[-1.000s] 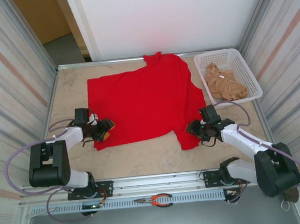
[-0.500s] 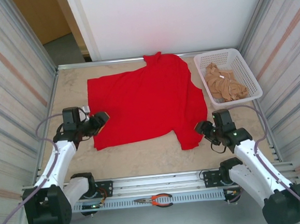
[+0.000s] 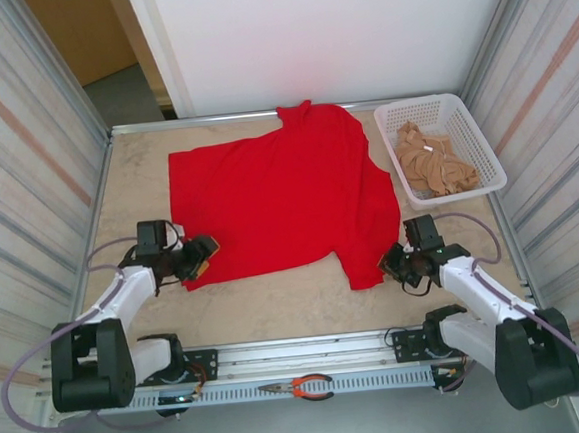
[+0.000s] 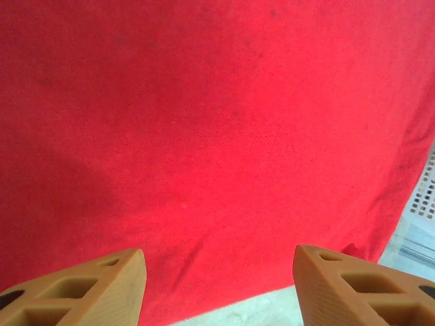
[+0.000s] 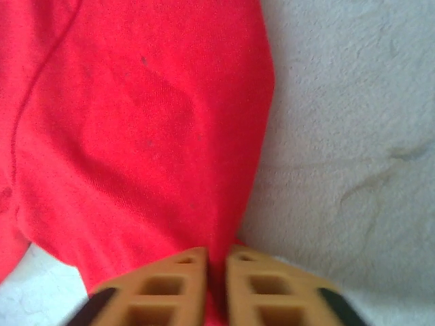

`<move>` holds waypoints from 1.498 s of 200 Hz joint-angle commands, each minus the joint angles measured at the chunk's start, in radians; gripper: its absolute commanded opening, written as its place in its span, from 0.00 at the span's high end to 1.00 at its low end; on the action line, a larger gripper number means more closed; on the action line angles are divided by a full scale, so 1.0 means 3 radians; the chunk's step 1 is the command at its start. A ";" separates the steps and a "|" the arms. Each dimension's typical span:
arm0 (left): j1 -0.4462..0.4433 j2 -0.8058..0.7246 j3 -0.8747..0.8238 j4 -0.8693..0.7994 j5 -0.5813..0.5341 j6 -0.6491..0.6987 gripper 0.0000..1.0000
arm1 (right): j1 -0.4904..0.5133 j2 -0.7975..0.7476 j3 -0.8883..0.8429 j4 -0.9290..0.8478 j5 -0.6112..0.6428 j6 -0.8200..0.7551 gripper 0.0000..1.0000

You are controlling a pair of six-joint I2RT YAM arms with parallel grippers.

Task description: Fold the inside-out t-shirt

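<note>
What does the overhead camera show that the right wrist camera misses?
From above: the white basket holding a tan garment, pliers at the near edge, and the open left end effector by a corner of the red t-shirt. From the right wrist: a close look at the right end effector shut on the t-shirt's edge. Both: the t-shirt and the table.

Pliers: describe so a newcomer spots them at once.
Go to the near edge of the table, where a metal rail runs side to side. The pliers lie flat on the slotted strip on that rail's near side, about midway along. They are a small tool with orange-red handles, off the tabletop, unlike the big red t-shirt spread on it.
</note>
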 commanded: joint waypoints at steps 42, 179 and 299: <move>0.0059 0.0408 0.0007 0.0182 -0.0184 0.0037 0.42 | -0.0030 -0.0928 0.0360 -0.0964 0.0393 -0.0049 1.00; 0.0153 0.0594 0.0281 -0.0023 -0.0205 0.0255 0.42 | 0.0680 -0.0421 0.0794 -0.1107 0.0707 0.0006 0.39; 0.0229 0.0589 0.0314 -0.0006 -0.0132 0.0273 0.42 | 0.0484 -0.0767 0.0065 -0.0983 0.0490 0.0283 0.54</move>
